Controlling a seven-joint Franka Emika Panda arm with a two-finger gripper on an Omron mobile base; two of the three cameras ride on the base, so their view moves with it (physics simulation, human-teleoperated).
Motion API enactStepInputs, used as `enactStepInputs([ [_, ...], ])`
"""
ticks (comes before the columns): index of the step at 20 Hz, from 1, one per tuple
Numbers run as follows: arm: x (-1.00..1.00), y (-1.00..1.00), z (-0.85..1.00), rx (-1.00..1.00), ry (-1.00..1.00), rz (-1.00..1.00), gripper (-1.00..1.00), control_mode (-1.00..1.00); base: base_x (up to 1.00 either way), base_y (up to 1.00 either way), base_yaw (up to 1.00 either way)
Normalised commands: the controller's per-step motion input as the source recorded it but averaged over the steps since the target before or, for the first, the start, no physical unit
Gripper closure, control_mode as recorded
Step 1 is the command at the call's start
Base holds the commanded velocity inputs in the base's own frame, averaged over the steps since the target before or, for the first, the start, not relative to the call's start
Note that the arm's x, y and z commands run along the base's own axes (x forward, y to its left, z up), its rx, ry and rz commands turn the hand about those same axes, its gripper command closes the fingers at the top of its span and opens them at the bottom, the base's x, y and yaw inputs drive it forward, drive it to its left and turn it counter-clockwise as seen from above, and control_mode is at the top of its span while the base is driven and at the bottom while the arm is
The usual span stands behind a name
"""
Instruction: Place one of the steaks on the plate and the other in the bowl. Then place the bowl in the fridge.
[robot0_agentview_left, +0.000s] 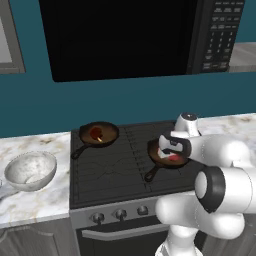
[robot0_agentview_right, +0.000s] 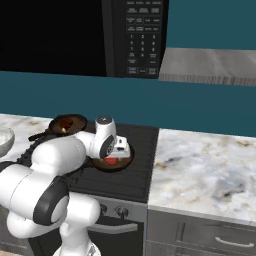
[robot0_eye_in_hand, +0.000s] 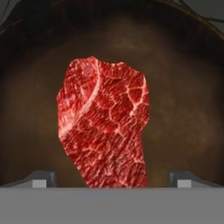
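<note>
Jaws stand wide apart, one tip on each side of the red steak (robot0_eye_in_hand: 103, 124) lying flat in the near skillet (robot0_agentview_left: 167, 156) on the stove (robot0_agentview_left: 115, 175). Flat meat could slip out if the tips close too high.

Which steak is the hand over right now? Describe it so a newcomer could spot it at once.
Start at the black stove under the microwave. Two dark skillets sit on it; take the nearer, right-hand skillet, under the open hand. The steak in it is flat, bright red and marbled, while the far skillet's steak is darker, with a yellowish tip.
</note>
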Motion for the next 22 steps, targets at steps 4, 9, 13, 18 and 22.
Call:
enactStepInputs([
  [4,0.04,0.00,-0.08,0.00,0.00,0.04,-1.00,-1.00,0.00,0.00,0.00],
  [9,0.12,0.00,-0.21,0.00,0.00,0.03,-1.00,-1.00,0.00,0.00,0.00],
  [13,0.10,0.00,-0.13,0.00,0.00,0.04,-1.00,-1.00,0.00,0.00,0.00],
  [18,0.12,0.00,-0.12,0.00,0.00,0.03,-1.00,-1.00,0.00,0.00,0.00],
  [22,0.09,0.00,-0.06,0.00,0.00,0.03,-1.00,-1.00,0.00,0.00,0.00],
])
